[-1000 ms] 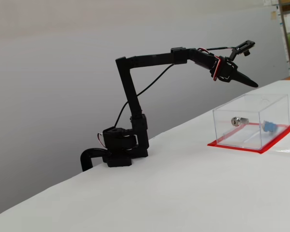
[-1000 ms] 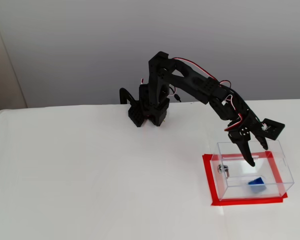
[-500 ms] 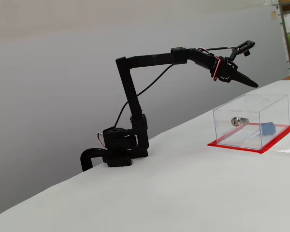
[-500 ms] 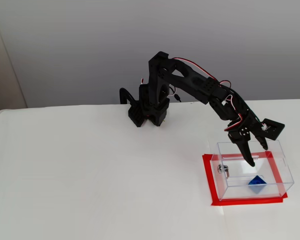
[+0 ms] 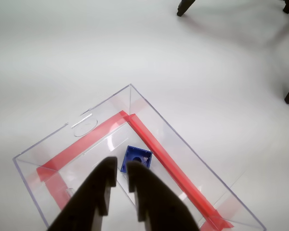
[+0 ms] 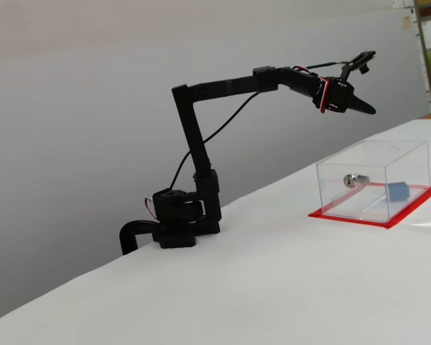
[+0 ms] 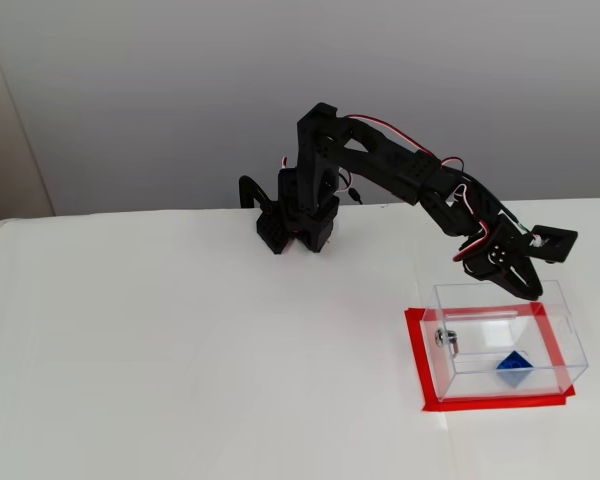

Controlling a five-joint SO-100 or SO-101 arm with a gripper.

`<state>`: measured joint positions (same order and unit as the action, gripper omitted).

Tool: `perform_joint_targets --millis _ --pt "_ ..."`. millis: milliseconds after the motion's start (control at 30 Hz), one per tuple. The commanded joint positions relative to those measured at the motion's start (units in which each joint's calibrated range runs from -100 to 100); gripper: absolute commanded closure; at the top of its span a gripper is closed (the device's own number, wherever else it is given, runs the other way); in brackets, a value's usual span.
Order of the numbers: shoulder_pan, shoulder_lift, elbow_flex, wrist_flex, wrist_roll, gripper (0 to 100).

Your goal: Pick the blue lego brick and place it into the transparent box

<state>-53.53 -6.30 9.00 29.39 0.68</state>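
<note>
End effector (image 5: pixel 121 169) above the transparent box (image 5: pixel 183 144), fingers nearly closed, empty; blue lego brick (image 5: pixel 136 159) lies inside, placement apparently complete.

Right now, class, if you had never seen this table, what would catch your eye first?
The black arm stretches from its base to hang its gripper above the transparent box inside a border of red tape at the table's right in both fixed views. Inside the box, the blue lego brick lies on the floor, just beyond the gripper's nearly closed, empty tips in the wrist view.
</note>
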Motion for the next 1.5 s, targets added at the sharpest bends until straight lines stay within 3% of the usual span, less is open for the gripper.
perform_joint_targets --millis 0,367,1467 --pt "2.3 -1.8 -3.5 -0.5 0.5 98" --pt "12.4 -12.9 2.8 0.2 0.3 98" --pt "53.2 -54.7 43.1 -0.5 -0.2 98"
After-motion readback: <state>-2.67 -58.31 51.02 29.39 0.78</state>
